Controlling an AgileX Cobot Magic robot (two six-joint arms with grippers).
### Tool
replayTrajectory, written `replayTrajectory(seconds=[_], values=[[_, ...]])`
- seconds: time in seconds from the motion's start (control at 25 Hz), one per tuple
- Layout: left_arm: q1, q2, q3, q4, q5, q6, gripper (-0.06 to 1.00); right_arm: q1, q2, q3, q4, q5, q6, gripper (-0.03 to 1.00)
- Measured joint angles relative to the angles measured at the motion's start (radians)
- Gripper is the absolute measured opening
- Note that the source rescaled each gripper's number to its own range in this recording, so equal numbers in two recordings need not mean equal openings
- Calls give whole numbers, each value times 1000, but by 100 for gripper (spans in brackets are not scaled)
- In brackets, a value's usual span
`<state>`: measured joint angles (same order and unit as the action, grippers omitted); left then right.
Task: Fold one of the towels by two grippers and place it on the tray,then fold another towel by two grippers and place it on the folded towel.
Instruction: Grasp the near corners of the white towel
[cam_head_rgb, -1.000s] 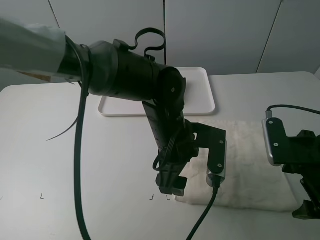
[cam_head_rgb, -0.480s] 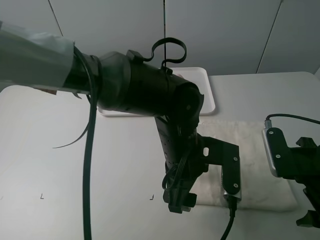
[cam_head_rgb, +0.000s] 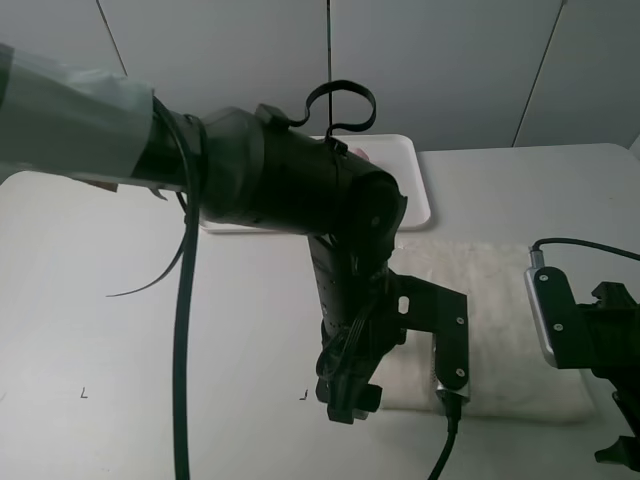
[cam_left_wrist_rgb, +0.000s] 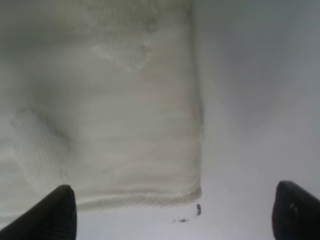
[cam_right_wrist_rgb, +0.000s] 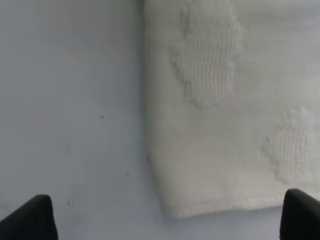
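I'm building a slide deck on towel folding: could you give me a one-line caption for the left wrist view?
Open left gripper hovers over a corner of the cream-white towel on the white table.

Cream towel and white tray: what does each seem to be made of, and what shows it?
Cream towel: soft matte cloth, likely cotton terry; ribbed weave, raised fluffy patches, stitched hem. White tray: probably plastic; smooth even surface, low rounded rim.

The table bears a cream towel (lying flat), corners beneath the left claw and right claw; a white tray lies beyond them.
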<state>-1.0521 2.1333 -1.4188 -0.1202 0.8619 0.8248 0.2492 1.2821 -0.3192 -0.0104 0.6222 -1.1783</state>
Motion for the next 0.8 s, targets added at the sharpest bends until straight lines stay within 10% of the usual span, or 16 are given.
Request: replayTrajectory(seconds=[0.8], values=[[-61,55,0,61,28,-88,100,0,0,2,-2,-6,-9,97]])
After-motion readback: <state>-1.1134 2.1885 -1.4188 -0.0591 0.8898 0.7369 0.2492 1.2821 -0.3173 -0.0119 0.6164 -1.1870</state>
